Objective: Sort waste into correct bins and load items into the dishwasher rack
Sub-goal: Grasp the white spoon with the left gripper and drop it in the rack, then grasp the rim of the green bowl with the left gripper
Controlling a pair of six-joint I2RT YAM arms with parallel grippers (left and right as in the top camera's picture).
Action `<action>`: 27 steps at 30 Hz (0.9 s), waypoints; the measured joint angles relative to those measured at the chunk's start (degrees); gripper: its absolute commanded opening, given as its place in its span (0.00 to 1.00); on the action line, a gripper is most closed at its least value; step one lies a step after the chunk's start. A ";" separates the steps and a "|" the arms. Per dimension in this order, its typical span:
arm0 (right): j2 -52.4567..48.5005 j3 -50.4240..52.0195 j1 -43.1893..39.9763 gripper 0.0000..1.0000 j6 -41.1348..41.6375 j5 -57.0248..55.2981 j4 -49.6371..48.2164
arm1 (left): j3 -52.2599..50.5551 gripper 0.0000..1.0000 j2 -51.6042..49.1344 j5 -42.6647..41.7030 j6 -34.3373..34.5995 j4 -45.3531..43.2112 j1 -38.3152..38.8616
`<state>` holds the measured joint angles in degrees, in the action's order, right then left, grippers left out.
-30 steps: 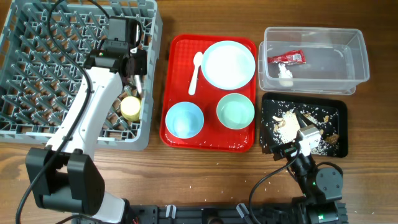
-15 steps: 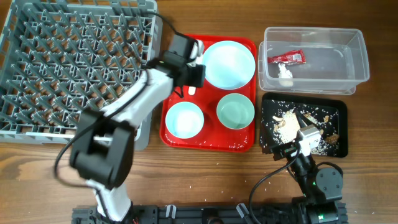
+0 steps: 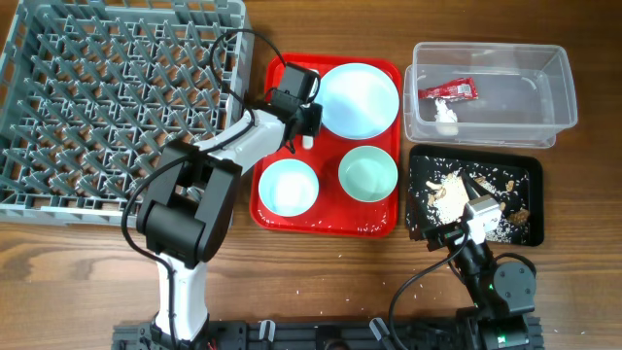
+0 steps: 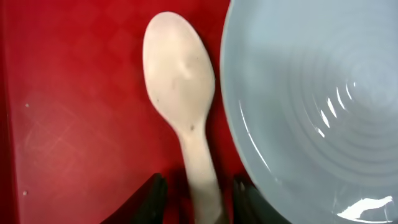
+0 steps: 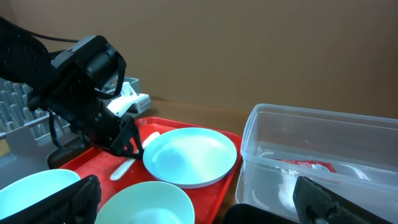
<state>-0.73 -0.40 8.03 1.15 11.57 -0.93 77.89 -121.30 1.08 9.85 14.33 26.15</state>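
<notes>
- The left gripper [image 4: 194,186] hangs low over the red tray [image 3: 328,209], jaws parted. Its two dark fingers [image 4: 152,199] straddle the handle of the white spoon [image 4: 180,81], with a sliver of red showing on each side, so nothing is gripped yet.
- The spoon lies flat on the tray's far left part, bowl end pointing away from the gripper. Its right edge sits just beside the rim of the white plate [image 4: 311,93].
- The step in hand looks to be picking up the spoon for the grey dishwasher rack [image 3: 117,107] at far left.
- To do it well, the fingers should go down until they nearly touch the tray, close squarely across the thin handle, then lift straight up. The right-hand finger should stay clear of the plate's rim, since a nudge could shift the plate or twist the spoon out of line.
- Two pale bowls [image 3: 289,187] [image 3: 367,172] wait on the near half of the tray.
- The red packet [image 3: 447,91] and white scrap [image 3: 445,114] lie in the clear tub [image 3: 569,97], and the crumbs [image 3: 447,190] in the black tray [image 3: 535,165].
- The right gripper [image 5: 199,199] rests at near right, jaws wide apart and empty.
</notes>
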 measured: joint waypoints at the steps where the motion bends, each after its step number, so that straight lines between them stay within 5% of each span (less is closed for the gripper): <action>1: 0.00 0.00 0.00 1.00 0.00 0.00 0.00 | 0.13 0.15 -0.02 0.92 0.52 0.50 0.00; 6: 0.00 0.00 0.00 1.00 0.00 0.00 0.00 | 1.49 0.06 0.11 3.58 3.45 4.39 -0.02; 19: 0.00 0.00 0.00 1.00 0.00 0.00 0.00 | -0.61 0.04 10.01 3.78 3.78 17.27 -0.57; 23: 0.00 0.00 0.00 1.00 0.00 0.00 0.00 | -0.70 0.04 26.62 5.16 -1.99 20.06 -3.87; 27: 0.00 0.00 0.00 1.00 0.00 0.00 0.00 | -0.68 0.04 28.17 12.55 -8.57 23.12 -7.96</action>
<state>-0.73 -0.40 8.03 1.15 11.57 -0.93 77.21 -93.12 13.63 1.28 37.45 18.20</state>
